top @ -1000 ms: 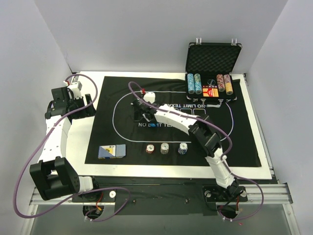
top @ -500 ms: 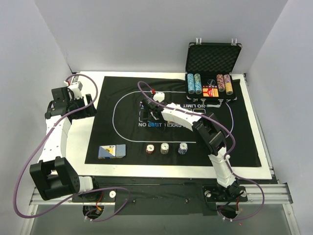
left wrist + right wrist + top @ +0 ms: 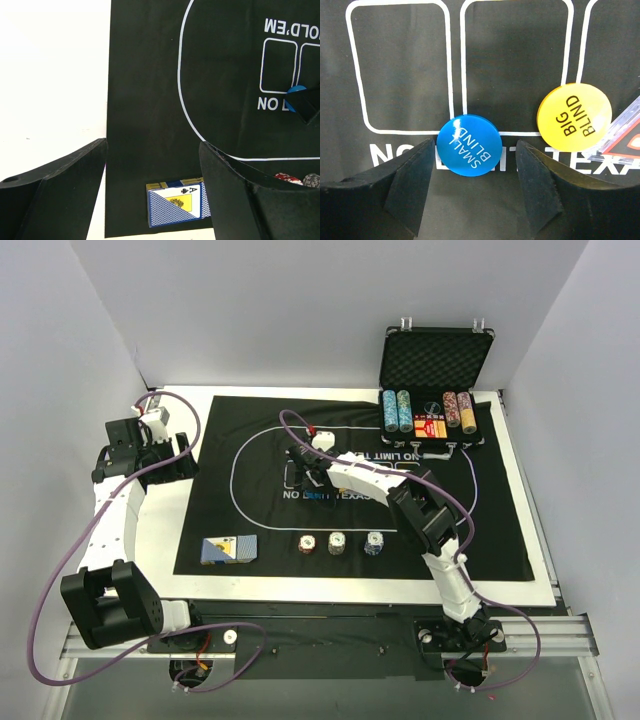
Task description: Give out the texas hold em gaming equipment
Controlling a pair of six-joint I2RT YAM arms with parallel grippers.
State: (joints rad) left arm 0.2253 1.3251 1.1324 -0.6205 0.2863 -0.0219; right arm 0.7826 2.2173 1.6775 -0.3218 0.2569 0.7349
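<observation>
A blue "SMALL BLIND" disc (image 3: 469, 145) lies flat on the black mat, just ahead of my right gripper (image 3: 475, 185), which is open and empty above it. A yellow "BIG BLIND" disc (image 3: 574, 116) lies to its right. In the top view the right gripper (image 3: 306, 472) hovers over the mat's middle, by the blue disc (image 3: 313, 495). A card deck (image 3: 228, 550) and three chip stacks (image 3: 337, 542) sit along the mat's near side. My left gripper (image 3: 152, 185) is open and empty, high over the mat's left edge, with the deck (image 3: 175, 202) below it.
The open black case (image 3: 435, 360) stands at the back right with rows of chips (image 3: 397, 410) in it. A clear plastic piece (image 3: 620, 136) lies beside the yellow disc. The white table (image 3: 165, 540) shows left of the black mat (image 3: 260, 530).
My right gripper has shifted a little to the right over the mat's middle and its elbow has moved. The left arm, discs, deck and chip stacks have not moved.
</observation>
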